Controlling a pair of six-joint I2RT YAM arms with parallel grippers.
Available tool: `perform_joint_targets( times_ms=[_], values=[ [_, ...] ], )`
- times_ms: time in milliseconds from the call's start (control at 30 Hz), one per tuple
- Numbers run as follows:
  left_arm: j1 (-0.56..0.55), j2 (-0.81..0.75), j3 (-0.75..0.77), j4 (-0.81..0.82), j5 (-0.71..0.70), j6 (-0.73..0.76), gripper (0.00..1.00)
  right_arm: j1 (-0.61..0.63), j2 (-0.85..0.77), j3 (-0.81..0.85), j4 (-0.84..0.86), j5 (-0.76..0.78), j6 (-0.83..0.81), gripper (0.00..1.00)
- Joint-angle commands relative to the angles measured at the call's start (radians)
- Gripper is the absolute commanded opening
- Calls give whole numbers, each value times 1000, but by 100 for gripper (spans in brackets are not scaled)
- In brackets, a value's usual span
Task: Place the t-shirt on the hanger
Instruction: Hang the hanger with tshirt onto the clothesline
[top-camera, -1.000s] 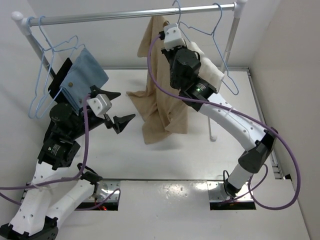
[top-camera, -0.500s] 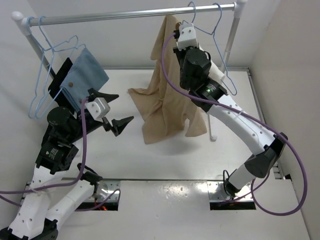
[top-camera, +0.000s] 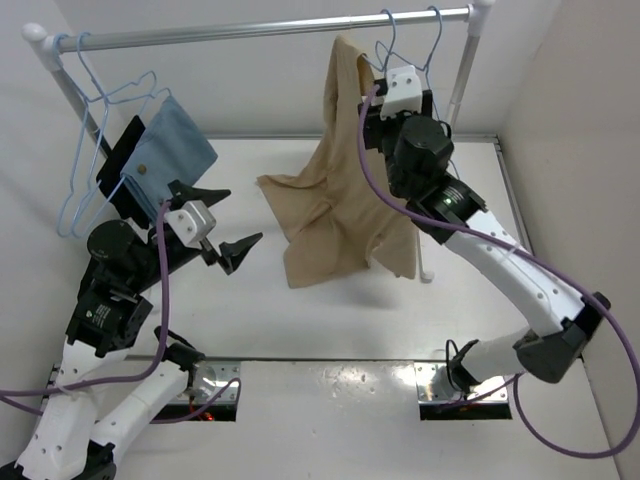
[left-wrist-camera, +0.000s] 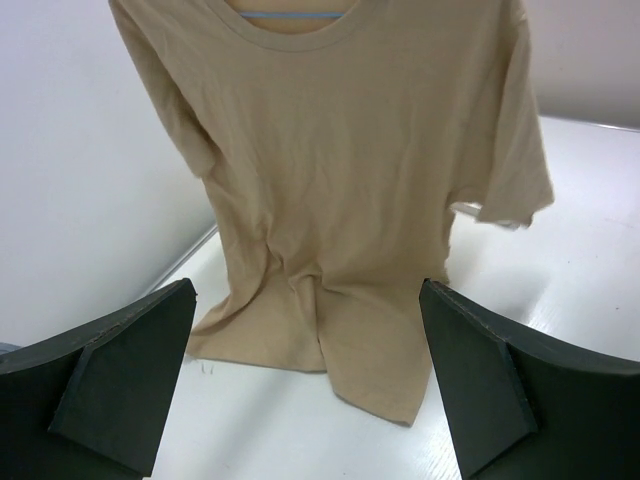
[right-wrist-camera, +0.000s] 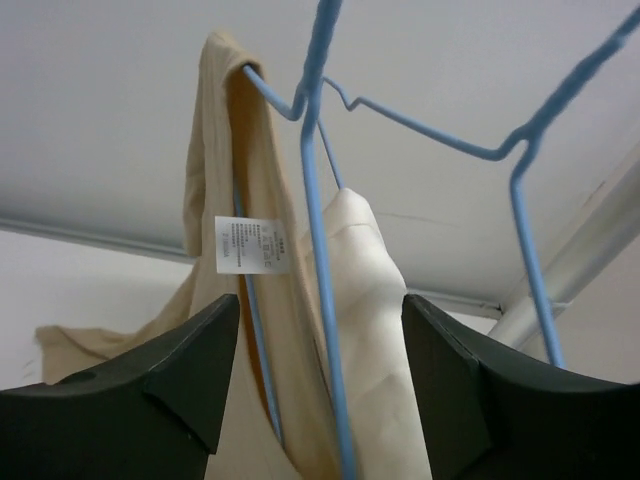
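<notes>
The tan t-shirt (top-camera: 340, 190) hangs on the light-blue hanger (top-camera: 380, 45), whose hook sits over the rail. Its hem trails on the white table. My right gripper (top-camera: 380, 82) is just below the hook, open. In the right wrist view the hanger's wire (right-wrist-camera: 312, 150) runs up between my right gripper's (right-wrist-camera: 320, 310) jaws, clear of both. The t-shirt (right-wrist-camera: 215, 120) with its white label (right-wrist-camera: 250, 245) is draped left of it. My left gripper (top-camera: 225, 218) is open and empty, left of the shirt and facing it. The left wrist view shows the t-shirt (left-wrist-camera: 340, 170) beyond my left gripper (left-wrist-camera: 305, 300).
A metal rail (top-camera: 250, 30) spans the back on white posts (top-camera: 462, 80). A second blue hanger (top-camera: 438, 50) hangs right of the first, with white cloth (right-wrist-camera: 365, 260) behind. At the left end, hangers (top-camera: 88, 150) carry a blue cloth (top-camera: 172, 150).
My right gripper moved right along the rail with the hanger and t-shirt, then opened its jaws off the wire. The left gripper has barely shifted.
</notes>
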Motion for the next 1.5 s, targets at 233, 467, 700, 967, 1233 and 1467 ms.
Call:
perform_joint_targets(
  times_ms=[233,467,700,967,1233,1467],
  values=[
    [4,-9,0,1,12,-10,100,17,-266,-48,-47,-333,8,72],
    [14,-56,-74,-8,-105,16,100,17,-429,-209,-58,-644,99,88],
    [24,-64,-387,39,-435,124,100,17,-476,-642,-172,-975,447,100],
    [57,-95,-656,154,-495,125,100,8,-767,-1180,-127,-678,832,100],
    [84,-95,-699,179,-433,127,100,-1,-906,-1190,-590,-303,1274,100],
    [106,-104,-710,188,-423,136,100,8,-897,-1128,-750,-237,1382,100]
  ],
)
